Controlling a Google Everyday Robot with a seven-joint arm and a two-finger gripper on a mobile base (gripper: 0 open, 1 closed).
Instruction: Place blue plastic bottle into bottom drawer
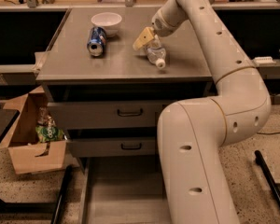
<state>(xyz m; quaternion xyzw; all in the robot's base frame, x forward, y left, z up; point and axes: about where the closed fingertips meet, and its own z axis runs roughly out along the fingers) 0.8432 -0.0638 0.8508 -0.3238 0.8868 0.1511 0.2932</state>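
Grasp stage of the placing task, seen from the single camera. The small clear, faintly bluish plastic bottle (156, 56) is shown lying on its side on the flat grey metal cabinet top (84, 66), its white screw cap turned toward the front edge and its pale label partly covered by the arm's end. The two-finger gripper (144, 41) is seen low over the bottle's rear end, touching or just beside it; whether it is open or closed on the bottle cannot be told. The bottle is judged not yet lifted, since it rests on the surface. The wide shallow grey bottom drawer (121, 195) is seen pulled out below the two upper drawers with black handles (129, 112), so the receiving place is judged ready. A firm hold across the bottle's body is called for next, then a lift clear of the top and a carry forward and down into the drawer. The blue metal soda can (96, 41) and the white bowl (106, 20), lying apart to the left, are to be left alone.
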